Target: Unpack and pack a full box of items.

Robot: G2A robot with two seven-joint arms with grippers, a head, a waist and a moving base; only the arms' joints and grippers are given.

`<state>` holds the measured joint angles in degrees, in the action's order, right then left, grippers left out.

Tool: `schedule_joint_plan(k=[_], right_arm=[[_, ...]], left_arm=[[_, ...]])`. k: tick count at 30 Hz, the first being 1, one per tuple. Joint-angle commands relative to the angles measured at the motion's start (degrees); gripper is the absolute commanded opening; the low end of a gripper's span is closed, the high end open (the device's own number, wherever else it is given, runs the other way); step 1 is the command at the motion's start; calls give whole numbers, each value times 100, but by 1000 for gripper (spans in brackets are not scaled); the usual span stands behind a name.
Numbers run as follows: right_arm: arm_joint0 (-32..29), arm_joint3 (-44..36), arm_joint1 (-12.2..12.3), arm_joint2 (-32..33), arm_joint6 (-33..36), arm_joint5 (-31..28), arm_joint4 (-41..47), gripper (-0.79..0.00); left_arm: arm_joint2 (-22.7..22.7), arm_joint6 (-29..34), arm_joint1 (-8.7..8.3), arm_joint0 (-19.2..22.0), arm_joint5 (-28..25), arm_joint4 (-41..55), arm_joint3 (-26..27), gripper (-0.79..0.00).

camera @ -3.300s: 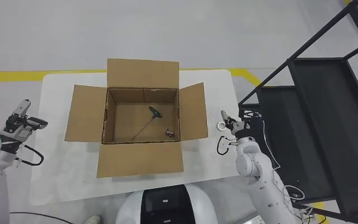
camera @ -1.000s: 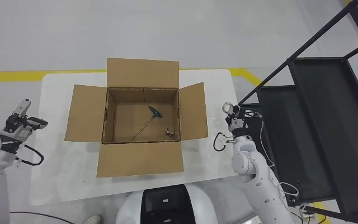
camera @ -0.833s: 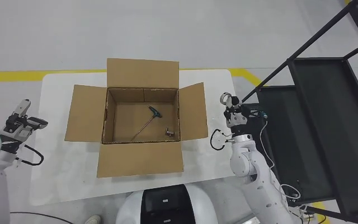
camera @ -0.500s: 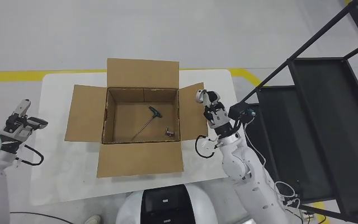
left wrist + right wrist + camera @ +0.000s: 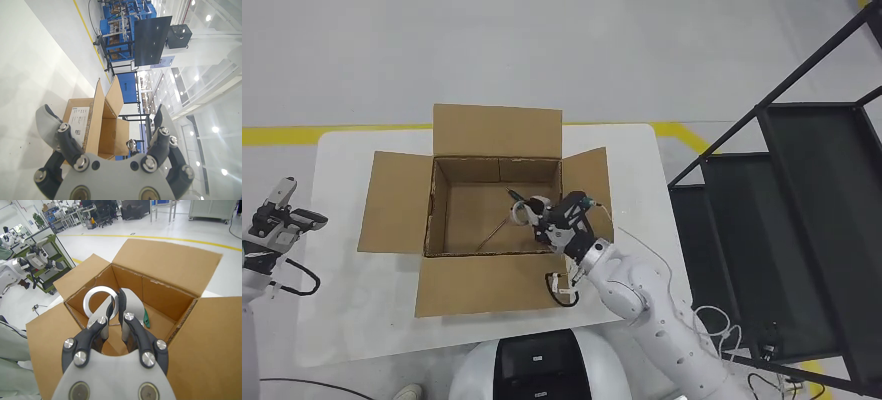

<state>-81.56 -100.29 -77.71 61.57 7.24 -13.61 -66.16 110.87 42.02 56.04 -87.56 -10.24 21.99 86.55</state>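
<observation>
Far left, we see the left gripper (image 5: 290, 205) beside the table (image 5: 342, 300) edge, fingers spread wide, holding nothing, well apart from the open cardboard box (image 5: 392, 200) at mid-table. Over the box's right half, the right gripper (image 5: 539, 215) is clamped on a flat metal ring (image 5: 526, 209) at its fingertips, w/ a green-handled T-wrench (image 5: 518, 199) on the box floor just beyond.

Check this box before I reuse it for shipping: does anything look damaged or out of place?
Only minor wear: the cardboard box has ragged, torn edges along its far rim. Nothing is spilled on the table; the metal ring is held in the right gripper.
</observation>
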Motion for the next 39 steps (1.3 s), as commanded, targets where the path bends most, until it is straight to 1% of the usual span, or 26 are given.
schedule_joint_plan(k=[1,3,4,5,6,11,16,18,20,23,26,28,30,32,34,36,39], right_arm=[[165,210,-42,-185,53,257,-108,-785],[298,364,-77,-332,81,413,-212,-785],[357,425,-90,-398,123,441,-256,-582],[415,471,-98,-451,164,437,-326,-182],[457,511,-103,-490,215,432,-377,0],[535,525,-104,-514,314,298,-381,0],[422,293,-49,-255,200,-30,-119,0],[281,155,-37,-73,-95,-305,523,0],[177,86,-6,158,-212,-750,1176,0],[18,-72,74,583,-131,-1301,1785,0],[-209,-364,147,1054,-74,-1550,2392,0],[-361,-550,183,1331,13,-1579,2914,0],[-463,-727,217,1585,194,-1513,3377,0],[-549,-872,243,1770,388,-1429,3905,0],[-617,-915,268,1947,599,-1301,4349,0],[-683,-866,302,2128,929,-1044,4645,0],[-773,-849,337,2347,1196,-824,4990,0]], left_arm=[[0,0,0,0,0,0,0,0],[0,0,0,0,0,0,0,0],[0,0,0,0,0,0,0,0],[0,0,0,0,0,0,0,0],[0,0,0,0,0,0,0,0],[0,0,0,0,0,0,0,0],[0,0,0,0,0,0,0,0],[0,0,0,0,0,0,0,0],[0,0,0,0,0,0,0,0],[0,0,0,0,0,0,0,0],[0,0,0,0,0,0,0,0],[0,0,0,0,0,0,0,0],[-12,70,-18,-48,43,-285,46,0],[27,274,-57,-54,113,-616,162,0],[67,630,-103,-73,163,-932,305,0],[106,1008,-150,-137,27,-1290,405,0],[106,1206,-187,-309,-376,-1861,574,0]])
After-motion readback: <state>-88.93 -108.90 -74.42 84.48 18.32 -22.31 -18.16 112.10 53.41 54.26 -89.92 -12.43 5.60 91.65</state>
